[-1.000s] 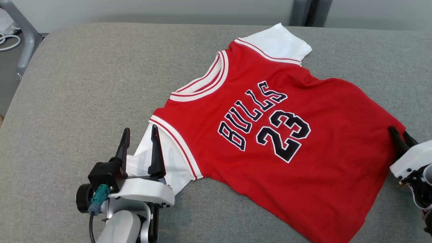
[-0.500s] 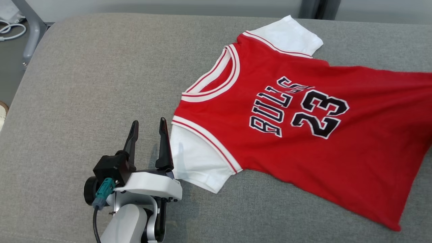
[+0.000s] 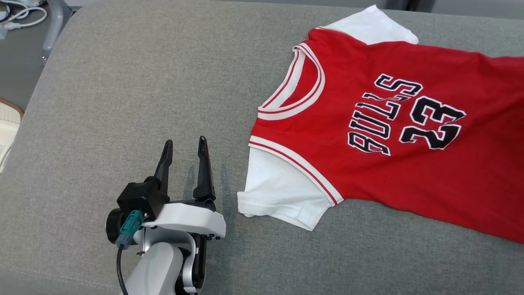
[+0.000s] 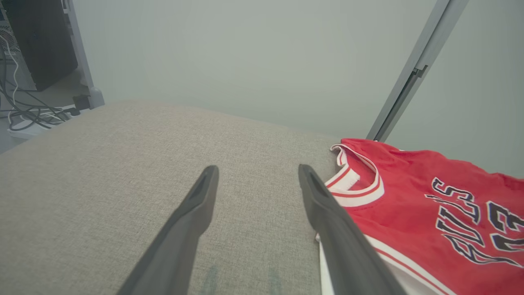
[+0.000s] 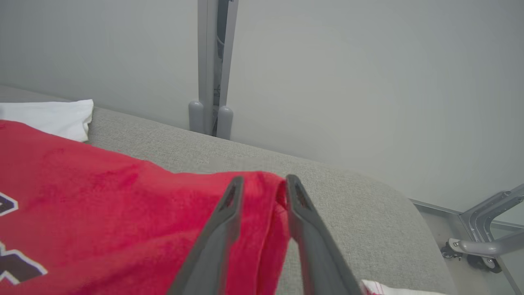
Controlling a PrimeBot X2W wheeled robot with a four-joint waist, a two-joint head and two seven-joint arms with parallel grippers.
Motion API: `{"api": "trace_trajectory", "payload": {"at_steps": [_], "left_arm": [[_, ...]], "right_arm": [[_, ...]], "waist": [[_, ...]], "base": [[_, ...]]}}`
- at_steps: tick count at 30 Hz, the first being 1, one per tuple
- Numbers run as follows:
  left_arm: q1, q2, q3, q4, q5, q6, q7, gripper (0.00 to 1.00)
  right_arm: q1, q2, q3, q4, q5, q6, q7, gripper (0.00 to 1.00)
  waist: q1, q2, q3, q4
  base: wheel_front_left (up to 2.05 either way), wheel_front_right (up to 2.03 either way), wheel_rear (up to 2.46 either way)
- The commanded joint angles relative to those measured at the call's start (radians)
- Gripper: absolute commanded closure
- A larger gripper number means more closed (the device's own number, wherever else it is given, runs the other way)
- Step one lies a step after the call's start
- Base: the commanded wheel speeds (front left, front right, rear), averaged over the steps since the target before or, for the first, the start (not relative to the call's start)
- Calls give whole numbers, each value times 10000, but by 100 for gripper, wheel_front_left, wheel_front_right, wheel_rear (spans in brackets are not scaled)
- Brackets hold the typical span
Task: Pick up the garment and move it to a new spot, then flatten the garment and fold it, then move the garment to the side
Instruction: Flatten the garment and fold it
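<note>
Some of the jersey is cut off at right.

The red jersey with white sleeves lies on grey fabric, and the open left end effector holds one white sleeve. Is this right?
No. The open left end effector holds nothing; it stands beside the white sleeve of the red jersey, apart from it. The head view shows this.

Red garment, white sleeves, black 23; grey cushion.

Hauled jersey rightward by the hem.
Slid white sleeve clear of left gripper, now just beside it; swung lettering closer to vertical.
</note>
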Motion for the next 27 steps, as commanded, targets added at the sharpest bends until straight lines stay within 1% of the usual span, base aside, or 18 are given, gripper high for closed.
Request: {"api": "trace_trajectory", "payload": {"at_steps": [1,7,12,15,18,22,27], "left_arm": [[-107,38,47,-7,4,59,-34,0],[-32,41,324,137,81,-26,-34,0],[196,44,549,397,93,-177,-34,0],[347,42,602,687,24,-258,-34,0],[532,41,600,1236,-38,-276,-34,0],[668,44,493,2223,-81,-345,-34,0],[520,45,343,3284,-288,-495,-14,0]], "right_arm": [[-1,96,67,95,115,-6,-115,0],[497,723,361,119,375,-6,-444,0],[1227,1118,190,-455,828,-6,-595,0],[1901,1231,-318,-1273,1063,-4,-594,0],[2827,1379,-1089,-2157,1092,-4,-590,0],[4094,1802,-2368,-3261,694,-4,-591,0],[5459,2584,-3740,-4538,-106,-4,-574,0]], "waist": [[0,0,-36,-79],[0,0,-445,-587],[0,0,-966,-1077],[0,0,-1313,-1299],[0,0,-1630,-1483],[0,0,-1945,-1676],[0,0,-2103,-1892]], "base": [[0,0,0],[0,0,0],[0,0,0],[0,0,0],[0,0,0],[0,0,0],[0,0,0]]}}
